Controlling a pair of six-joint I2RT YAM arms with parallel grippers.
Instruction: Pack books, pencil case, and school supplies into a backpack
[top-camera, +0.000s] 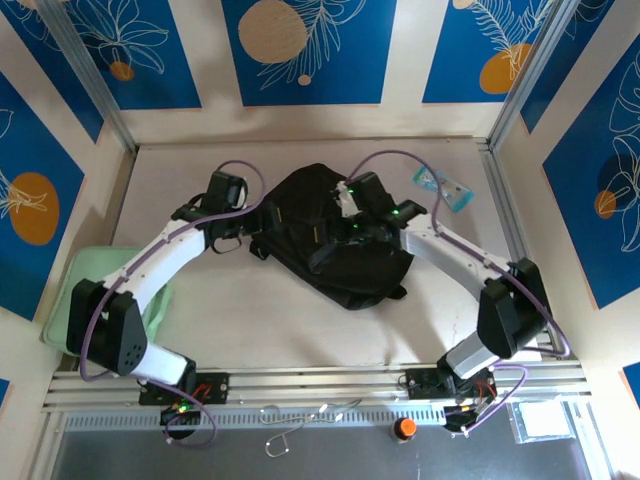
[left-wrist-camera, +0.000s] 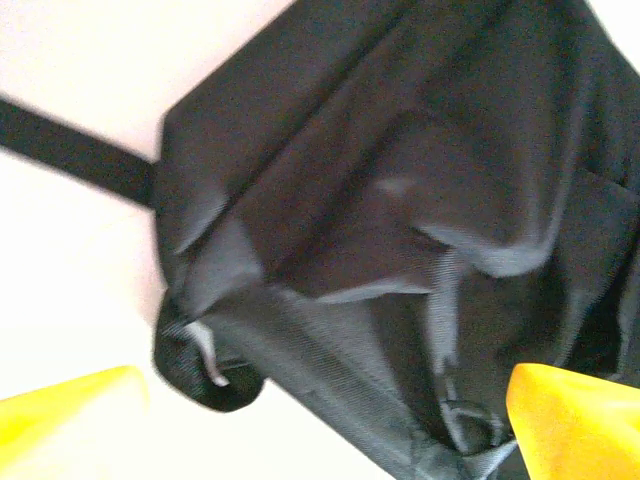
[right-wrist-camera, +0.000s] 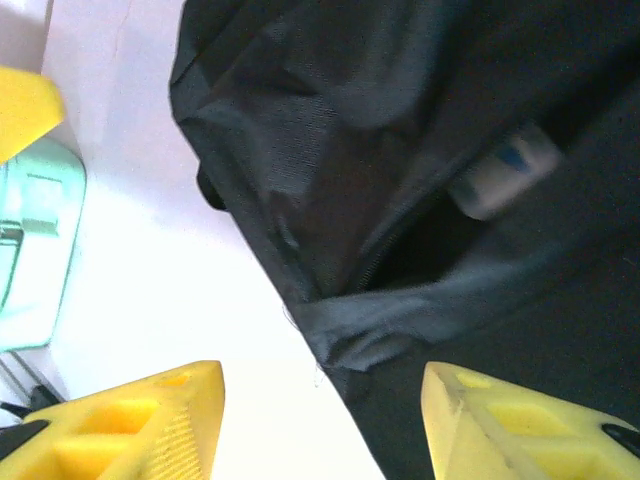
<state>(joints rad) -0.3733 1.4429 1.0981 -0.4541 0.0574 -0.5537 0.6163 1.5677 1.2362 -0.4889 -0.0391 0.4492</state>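
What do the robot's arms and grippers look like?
The left arm and right arm are white, with chunky black joints and thin purple cables looping along them. The left gripper and right gripper each have two wedge-shaped yellow fingers.

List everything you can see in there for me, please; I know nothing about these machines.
soft fabric backpack: one, black, middle of the pale table, its zip opening gaping
small tube-like item: one, white with a blue mark, inside the backpack's opening; too blurred to name
flat packet: one, light blue, far right of the table, apart from the backpack
plastic container: one, mint green, left edge of the table
round knob: one, orange, near edge, right of centre
left gripper: one, yellow fingertips, open, facing the backpack
right gripper: one, yellow fingertips, open, at the backpack's opening
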